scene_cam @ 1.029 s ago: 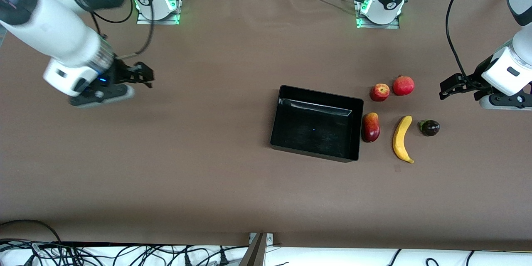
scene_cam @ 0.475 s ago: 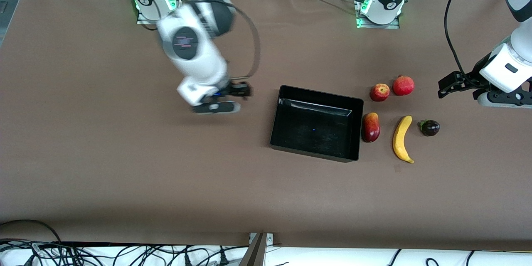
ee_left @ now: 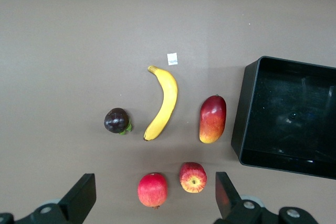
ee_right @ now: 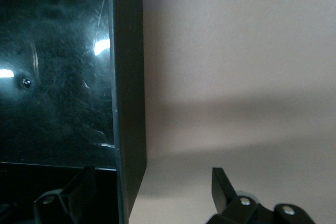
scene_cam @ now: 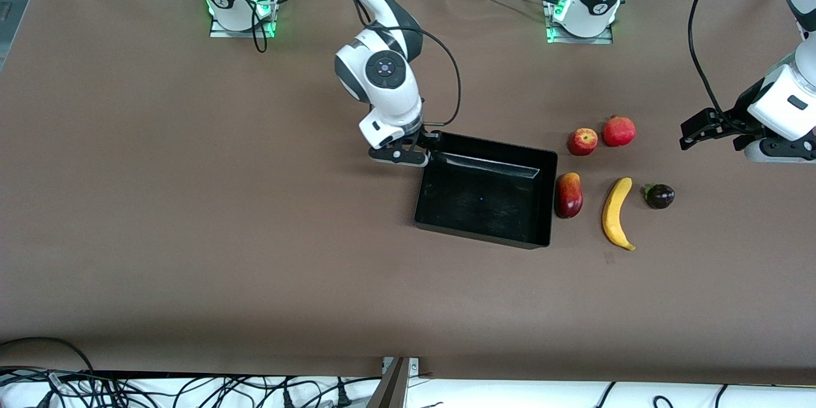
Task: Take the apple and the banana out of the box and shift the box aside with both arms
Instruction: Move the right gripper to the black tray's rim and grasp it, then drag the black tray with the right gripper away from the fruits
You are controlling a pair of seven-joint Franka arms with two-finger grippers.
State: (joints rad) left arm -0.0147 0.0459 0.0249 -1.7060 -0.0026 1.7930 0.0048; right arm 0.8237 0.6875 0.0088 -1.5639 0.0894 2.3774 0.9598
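Black plastic is gleaming under the lights as the box (scene_cam: 484, 194) is sitting on the brown table (scene_cam: 255, 255), toward the left arm's end of it. The right gripper (scene_cam: 428, 145) is hanging over the box's corner at the right arm's end, the one farther from the front camera. In the right wrist view its fingers (ee_right: 68, 195) are standing wide apart, one inside the box wall (ee_right: 128, 93) and one outside it, gripping nothing.

Fruit is lying in a loose cluster beside the box, toward the left arm's end. A red mango (scene_cam: 568, 195) is resting just beside the box wall, and the banana (scene_cam: 616, 213) is lying near it, apart from it, with a dark plum (scene_cam: 659, 196) near the banana in turn. The apple (scene_cam: 582, 141), red with yellow patches, is sitting farther from the front camera than the mango, just beside a round red pomegranate (scene_cam: 619, 131). A small white scrap (ee_left: 172, 59) is lying near the banana's tip.

The left gripper (scene_cam: 701, 127) is waiting in the air toward the left arm's end, high above the fruit. The left wrist view is showing its fingers (ee_left: 81, 198) spread wide and empty, with all five fruits and part of the box below.
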